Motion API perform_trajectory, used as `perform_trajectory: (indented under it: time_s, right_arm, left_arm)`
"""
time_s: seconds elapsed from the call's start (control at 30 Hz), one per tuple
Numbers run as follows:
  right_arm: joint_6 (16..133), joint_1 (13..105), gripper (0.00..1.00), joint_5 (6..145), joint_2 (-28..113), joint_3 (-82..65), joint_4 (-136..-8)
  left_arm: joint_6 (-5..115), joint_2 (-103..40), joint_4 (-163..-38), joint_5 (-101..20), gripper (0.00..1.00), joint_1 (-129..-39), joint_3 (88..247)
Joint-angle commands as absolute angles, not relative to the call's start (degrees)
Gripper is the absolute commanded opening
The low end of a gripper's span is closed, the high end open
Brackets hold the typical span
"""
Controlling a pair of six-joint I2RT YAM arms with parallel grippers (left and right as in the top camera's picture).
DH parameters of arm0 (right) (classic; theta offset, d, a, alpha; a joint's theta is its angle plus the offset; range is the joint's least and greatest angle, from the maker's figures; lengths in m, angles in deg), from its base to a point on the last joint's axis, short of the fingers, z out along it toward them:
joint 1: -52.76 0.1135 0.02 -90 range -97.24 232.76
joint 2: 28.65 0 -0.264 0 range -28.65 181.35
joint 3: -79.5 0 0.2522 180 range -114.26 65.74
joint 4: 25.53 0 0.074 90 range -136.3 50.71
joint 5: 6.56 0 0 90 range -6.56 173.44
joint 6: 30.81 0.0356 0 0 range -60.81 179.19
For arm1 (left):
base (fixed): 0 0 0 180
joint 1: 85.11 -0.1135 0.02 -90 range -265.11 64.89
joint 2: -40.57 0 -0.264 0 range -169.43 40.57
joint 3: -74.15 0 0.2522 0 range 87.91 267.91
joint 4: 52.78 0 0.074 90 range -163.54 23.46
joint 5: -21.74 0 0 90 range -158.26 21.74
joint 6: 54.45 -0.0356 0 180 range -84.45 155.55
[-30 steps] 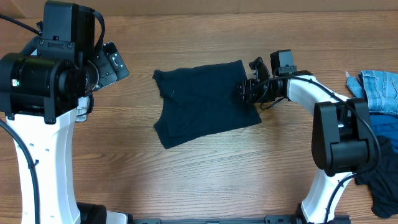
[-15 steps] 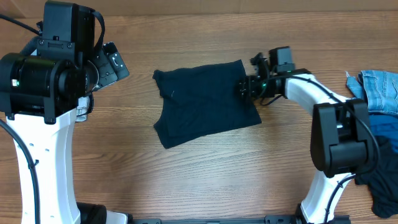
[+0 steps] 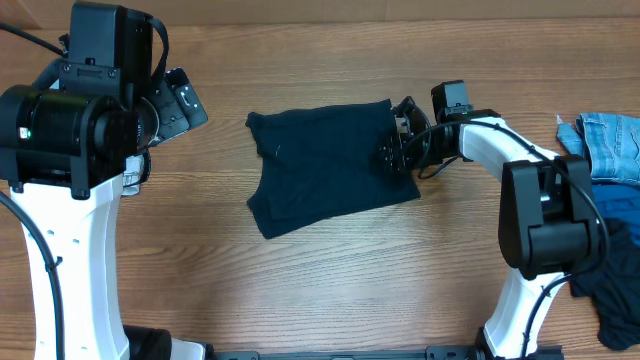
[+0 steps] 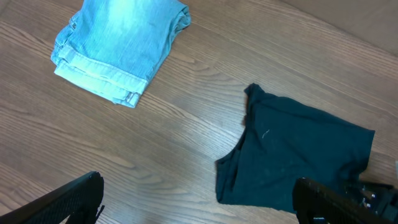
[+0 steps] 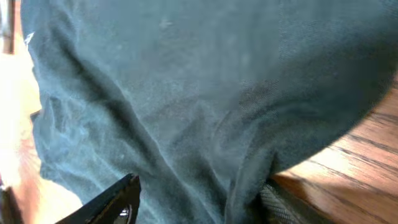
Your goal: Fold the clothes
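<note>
1. The dark garment (image 3: 325,170) lies spread flat at the middle of the bench (image 3: 330,290), somewhat nearer the far edge. It forms a rough rectangle, turned slightly out of line with the bench edges. Its left edge is uneven, with a small fold at the far-left corner.
2. The right gripper (image 3: 397,148) sits low over the right edge of the dark garment, about midway along it. In the right wrist view the fingers (image 5: 121,196) stand apart, with rumpled dark cloth filling the space between and ahead of them. They are not clamped on the cloth.
3. The right arm reaches in from the right side of the bench, with its forearm running toward the garment.
4. The folded denim (image 4: 118,46) appears in the left wrist view as a compact light-blue stack on bare wood. It lies well apart from the dark garment, beyond that garment's left edge.
5. The left gripper (image 4: 196,186) is released, jaws fully wide. It hangs high over the left side of the bench and touches nothing.
6. A denim heap (image 3: 612,140) lies at the right edge of the bench. Black cloth (image 3: 615,290) lies bunched at the near-right corner, partly behind the right arm's base.
</note>
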State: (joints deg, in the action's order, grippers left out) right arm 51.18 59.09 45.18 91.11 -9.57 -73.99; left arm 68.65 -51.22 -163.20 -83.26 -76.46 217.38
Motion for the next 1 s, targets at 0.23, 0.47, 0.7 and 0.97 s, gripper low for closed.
perform_trajectory:
  time_s: [0.23, 0.47, 0.7, 0.97]
  right_arm:
    - [55.0, 42.8, 0.75, 42.9, 97.6, -7.5, -73.8]
    - [56.0, 48.7, 0.76, 42.2, 103.2, -7.5, -77.0]
    - [56.3, 56.4, 0.74, 49.3, 103.2, -7.5, -76.6]
    - [60.6, 53.8, 0.04, 50.7, 100.7, -7.5, -76.8]
  left_arm:
    - [69.4, -51.3, -163.2, -83.0, 1.0, -76.1, 217.5]
    - [69.4, -51.3, -163.2, -83.0, 1.0, -76.1, 217.5]
    - [69.4, -51.3, -163.2, -83.0, 1.0, -76.1, 217.5]
    - [69.4, -51.3, -163.2, -83.0, 1.0, -76.1, 217.5]
